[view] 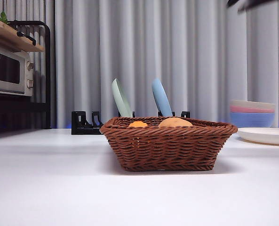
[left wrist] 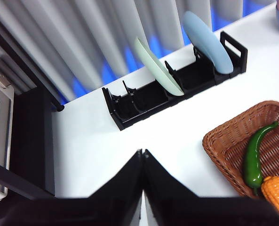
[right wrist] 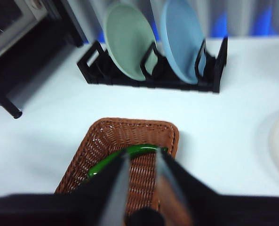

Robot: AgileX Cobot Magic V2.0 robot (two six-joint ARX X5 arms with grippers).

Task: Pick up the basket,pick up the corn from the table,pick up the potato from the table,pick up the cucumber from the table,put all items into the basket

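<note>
Basket: we see the wide dark-brown woven wicker basket (view: 167, 143) resting on the plain white tabletop (view: 59, 188), holding the glossy dark-green curved cucumber (left wrist: 255, 157), bumpy orange-yellow corn cob (left wrist: 276, 194) and smooth tan potato (view: 175, 123).
Left hand (left wrist: 143, 155): clenched, empty, beside the basket.
Right hand (right wrist: 140, 162): released, empty, above the basket.
Risk: we judge a low right-hand retreat could snag the braided rim and drag the basket.

The white table (view: 45, 188) bears the basket (view: 167, 146), a plate rack (left wrist: 177, 89) and dishes (view: 264, 134).
</note>
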